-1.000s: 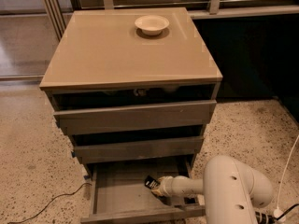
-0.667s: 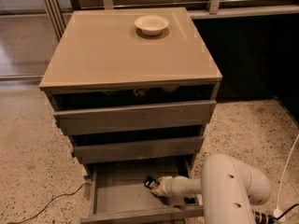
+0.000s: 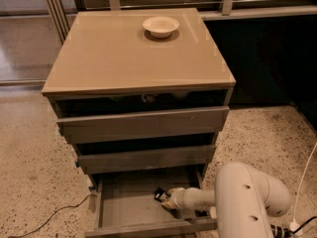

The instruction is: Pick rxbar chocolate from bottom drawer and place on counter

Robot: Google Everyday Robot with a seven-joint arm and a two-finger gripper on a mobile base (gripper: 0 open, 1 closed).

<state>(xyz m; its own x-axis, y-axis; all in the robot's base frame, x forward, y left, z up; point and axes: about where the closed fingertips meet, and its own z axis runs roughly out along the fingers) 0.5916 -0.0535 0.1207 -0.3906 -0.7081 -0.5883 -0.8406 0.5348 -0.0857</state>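
rxbar chocolate (image 3: 160, 195), gripper (image 3: 167, 203) inside bottom drawer (image 3: 126, 202)

Just one cam, sits high out front of cabinet (image 3: 143, 124), tilted down at it. Pretty near. Counter (image 3: 124, 58) fills upper frame, bottom drawer (image 3: 124, 205) cut by lower edge. Robot arm (image 3: 247, 197) closest, lower right; gripper (image 3: 166, 199) inside drawer, right half.

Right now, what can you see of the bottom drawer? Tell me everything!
The bottom drawer is the lowest of three in the grey cabinet. It stands pulled out: a shallow grey-brown tray with low walls and a plain flat front. The gripper reaches inside from the right, and a small black bar, the rxbar chocolate, sits at its tip.
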